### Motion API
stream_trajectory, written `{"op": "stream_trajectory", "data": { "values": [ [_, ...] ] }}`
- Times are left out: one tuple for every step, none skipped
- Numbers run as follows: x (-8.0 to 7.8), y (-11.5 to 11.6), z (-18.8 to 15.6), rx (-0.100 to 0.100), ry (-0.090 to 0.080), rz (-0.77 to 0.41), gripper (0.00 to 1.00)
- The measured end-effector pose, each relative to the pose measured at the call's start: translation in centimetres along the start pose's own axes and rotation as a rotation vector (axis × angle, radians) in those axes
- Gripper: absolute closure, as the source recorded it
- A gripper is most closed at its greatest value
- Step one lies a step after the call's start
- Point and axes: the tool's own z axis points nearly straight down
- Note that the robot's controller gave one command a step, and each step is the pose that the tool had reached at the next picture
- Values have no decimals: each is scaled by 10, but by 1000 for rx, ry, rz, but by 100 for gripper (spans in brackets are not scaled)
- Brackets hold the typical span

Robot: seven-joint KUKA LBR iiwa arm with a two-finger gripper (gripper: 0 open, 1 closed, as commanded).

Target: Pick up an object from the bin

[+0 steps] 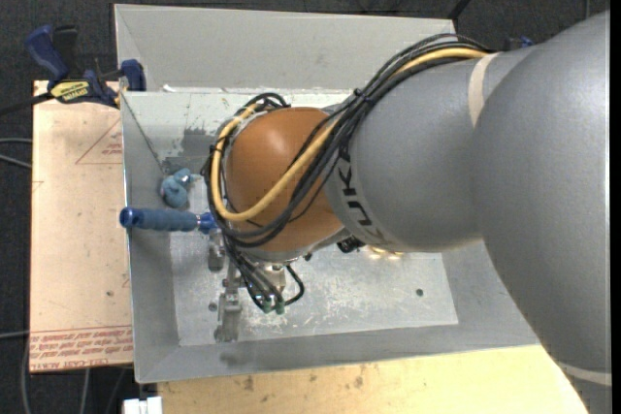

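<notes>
A blue rod-shaped thing point(160, 220) lies crosswise at the left side of the grey metal bin point(388, 298), its left end reaching across the left wall to the rim. Its right end passes out of sight under the robot's wrist. Just above it, toward the back left corner, sits a small pale blue lump point(177, 187), close to the rod; whether the two touch cannot be told.

The gripper point(228, 310) hangs over the front left part of the bin floor, just right of and in front of the rod's hidden end. It shows as a narrow grey metal piece pointing down toward the scuffed floor. Whether the claw is open or closed cannot be told from this angle, and nothing can be seen gripped in it.

Directly above the gripper bulges a rounded orange cover point(281, 170), looped with black and yellow cables point(225, 172); a few thin wires dangle beside the gripper. The thick grey arm point(466, 150) reaches in from the right and hides much of the bin's middle and right side.
</notes>
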Motion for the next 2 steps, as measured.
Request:
{"op": "stream_trajectory", "data": {
  "values": [
    [-66, -26, 47, 0, -8, 79, 0],
    [-155, -37, 37, -4, -17, 135, 0]
  ]
}}
